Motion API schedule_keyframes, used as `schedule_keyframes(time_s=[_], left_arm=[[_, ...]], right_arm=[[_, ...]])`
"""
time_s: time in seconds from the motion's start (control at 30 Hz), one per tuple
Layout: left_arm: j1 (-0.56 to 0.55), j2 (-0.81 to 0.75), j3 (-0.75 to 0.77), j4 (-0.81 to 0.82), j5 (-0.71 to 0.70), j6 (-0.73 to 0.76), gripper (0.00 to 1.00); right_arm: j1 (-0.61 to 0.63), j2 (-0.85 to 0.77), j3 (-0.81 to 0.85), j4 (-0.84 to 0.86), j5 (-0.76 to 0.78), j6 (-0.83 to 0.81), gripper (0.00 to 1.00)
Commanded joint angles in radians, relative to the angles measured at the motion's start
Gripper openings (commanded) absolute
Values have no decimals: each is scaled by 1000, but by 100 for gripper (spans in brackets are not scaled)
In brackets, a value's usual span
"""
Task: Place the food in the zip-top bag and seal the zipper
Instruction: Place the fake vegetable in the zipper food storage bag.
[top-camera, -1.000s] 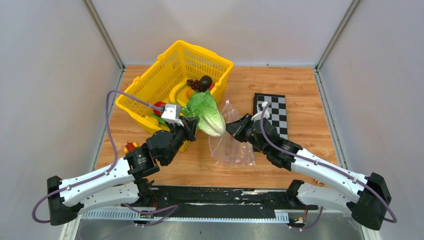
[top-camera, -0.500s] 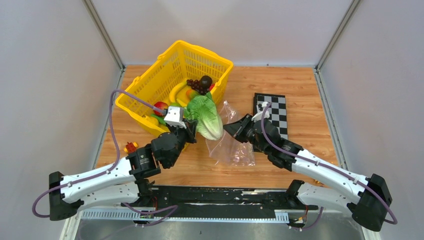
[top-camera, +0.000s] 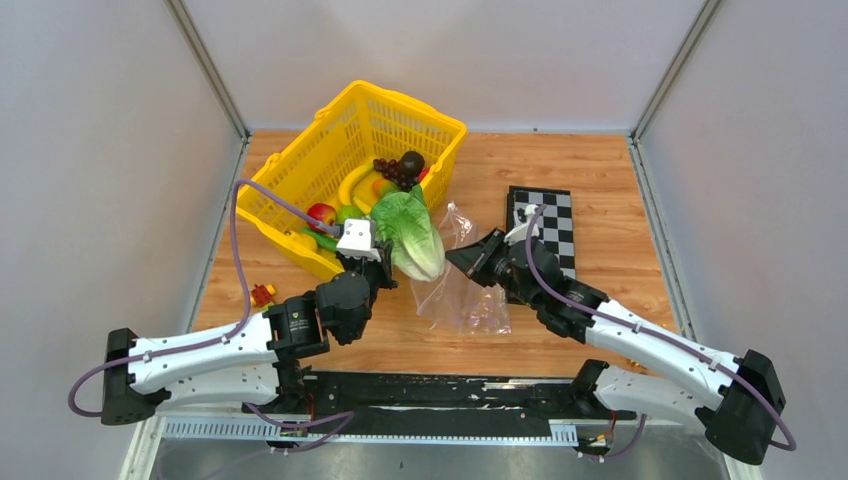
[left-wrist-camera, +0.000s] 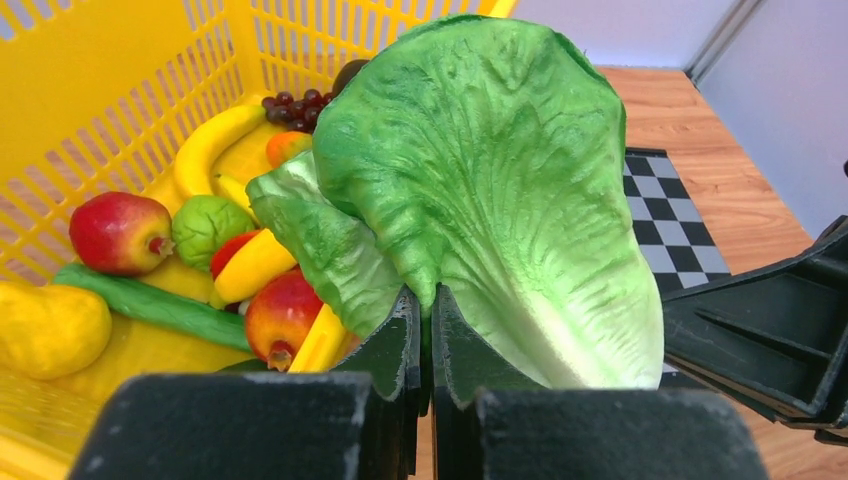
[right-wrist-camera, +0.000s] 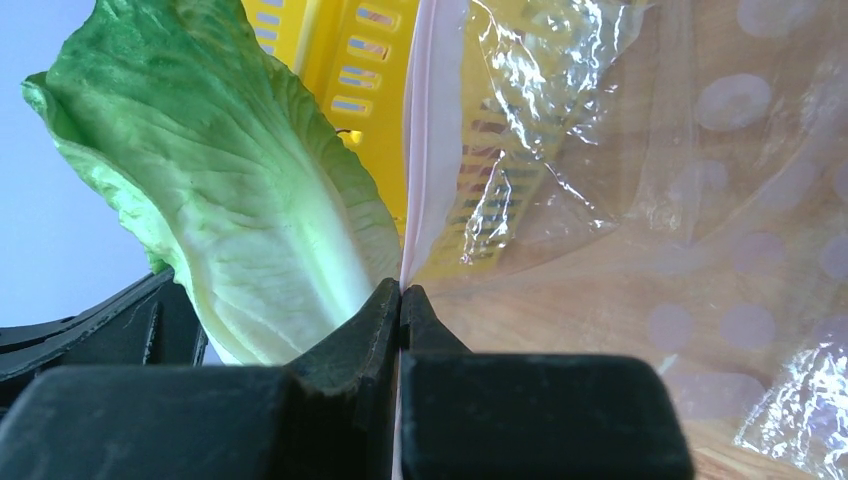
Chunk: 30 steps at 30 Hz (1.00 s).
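**Shifted right over the last second: left wrist and elbow, lettuce still in the grip**

Moved a little right and toward the near edge since a second ago, with the left gripper (left-wrist-camera: 422, 300) still clamped narrow on the lettuce (left-wrist-camera: 490, 170). Pinched by the leaf's green side edge, away from its pale base, leafy end pointing up toward the far side. Held clear of the table (top-camera: 600, 170), between the yellow basket (top-camera: 330, 150) and the zip-top bag (top-camera: 462, 295), just beside the right gripper (right-wrist-camera: 400, 290).

Barely changed on the right side: fingers closed tight on the bag's mouth edge, right at the zipper (right-wrist-camera: 425, 140), pink strip running up from between the fingertips. Bag lifted at that edge, the rest drooping and crumpled onto the wood, left of the chessboard (top-camera: 555, 225). No telling from these views how wide the mouth stands.

Lettuce outside the bag, close against its pink edge in the right wrist view.

Left in the basket: bananas (left-wrist-camera: 210, 145), grapes (left-wrist-camera: 290, 100), a red round fruit (left-wrist-camera: 120, 232), a cucumber (left-wrist-camera: 150, 305), plus other fruit piled around them. Small toy blocks (top-camera: 262, 294) on the table near the left arm, well apart from the bag.
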Motion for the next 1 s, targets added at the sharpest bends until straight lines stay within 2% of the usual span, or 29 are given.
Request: schedule_keyframes(time_s=[0.0,0.23,0.3,0.53,0.73,0.97], left_arm=[[-15,10,-6,40,-105,43,0],[-35,53,4,56,-127,49,0],[-41,67,9,66,-130,51,0],[-73,112,8,160,-73,14,0],[-90,102,-19,231,-4,-116,0],[-116,142,-72,246,38,-178,0]], right_arm=[[-2,-34,48,-45,17,13,0],[-2,-6,176,-273,83,-105,0],[0,-1,187,-284,77,-117,0],[0,-3,152,-214,48,-97,0],[-1,-38,58,-93,52,-10,0],[-2,-53,26,-49,70,22,0]])
